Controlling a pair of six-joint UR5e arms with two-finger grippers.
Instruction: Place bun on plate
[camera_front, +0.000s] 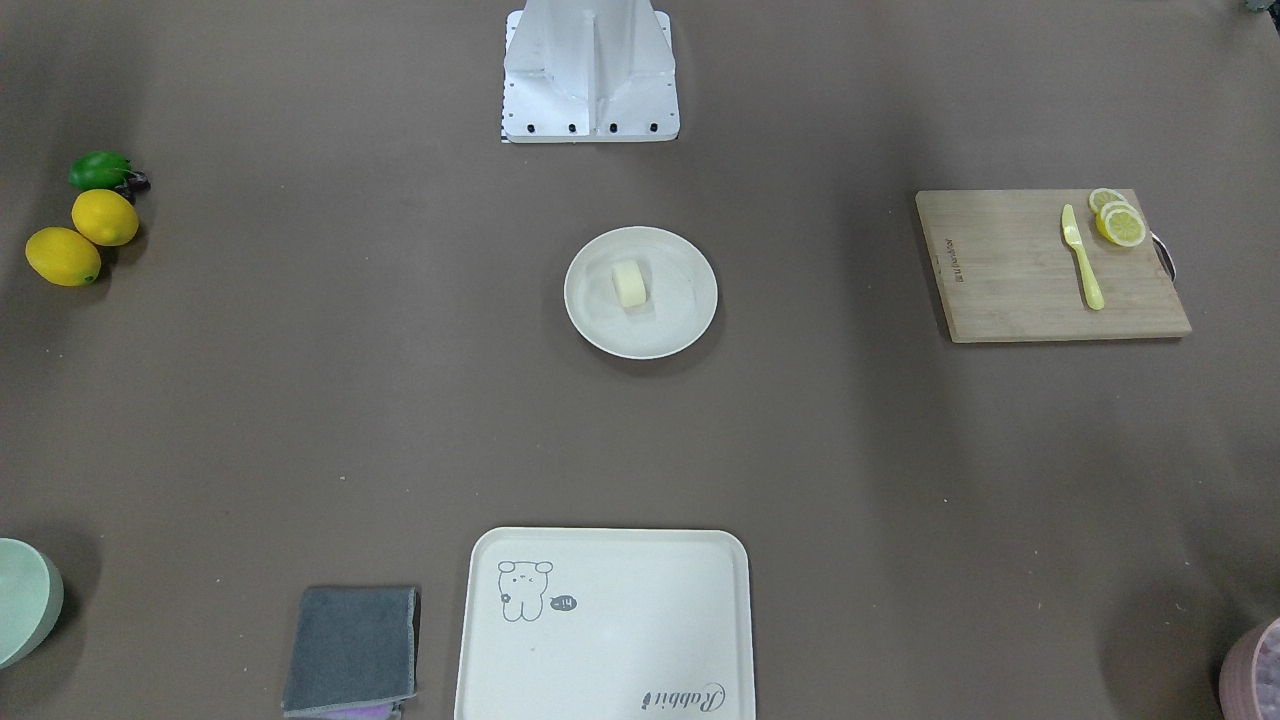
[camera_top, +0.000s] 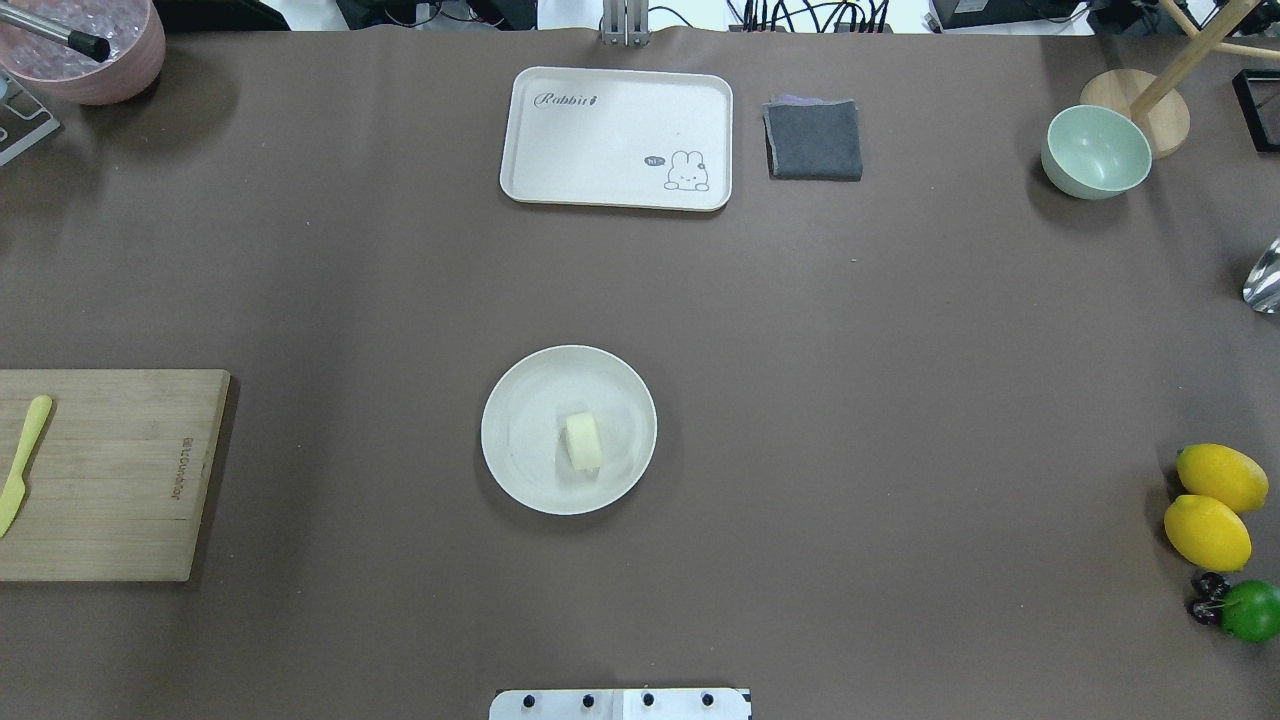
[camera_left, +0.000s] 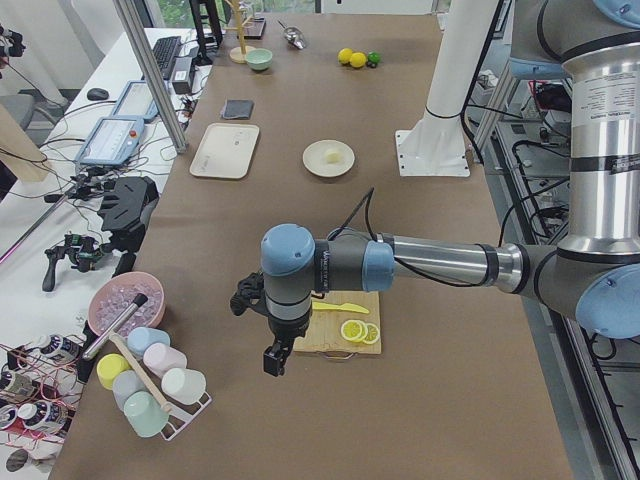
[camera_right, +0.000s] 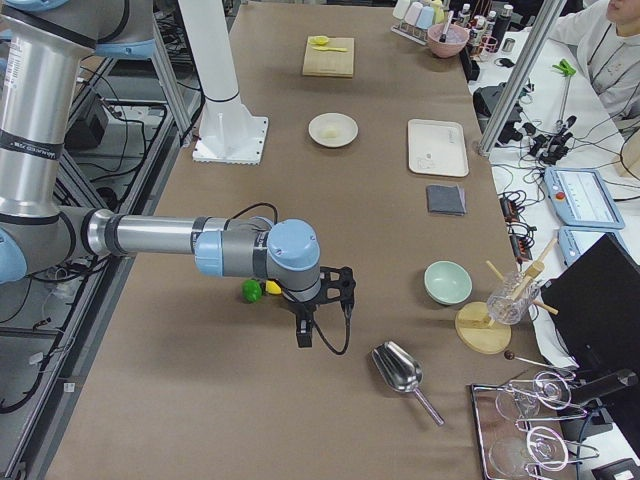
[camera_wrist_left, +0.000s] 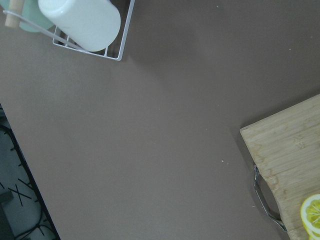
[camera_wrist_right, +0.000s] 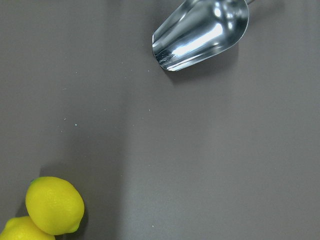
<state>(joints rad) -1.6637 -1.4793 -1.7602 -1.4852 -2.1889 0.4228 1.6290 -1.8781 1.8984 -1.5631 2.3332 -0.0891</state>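
Status: seeing bun (camera_top: 583, 442) lying inside plate (camera_top: 520, 400), middle of worktop (camera_top: 900, 400). Judging placement done, nothing remaining. Seeing left claw (camera_left: 273, 362) and right claw (camera_right: 304, 336) hanging well apart from plate; both open, not gripping anything.

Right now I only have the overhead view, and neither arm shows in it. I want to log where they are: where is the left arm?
Observer: In the exterior left view, the left end effector hangs above bare table, between the cutting board and the cup rack.
Operator: My view crops that board. What is on its far end?
Observer: Lemon slices lie there, beside the tip of the yellow knife.
Operator: And the right arm?
Observer: The right end effector hangs over the table between the lemons and the metal scoop.
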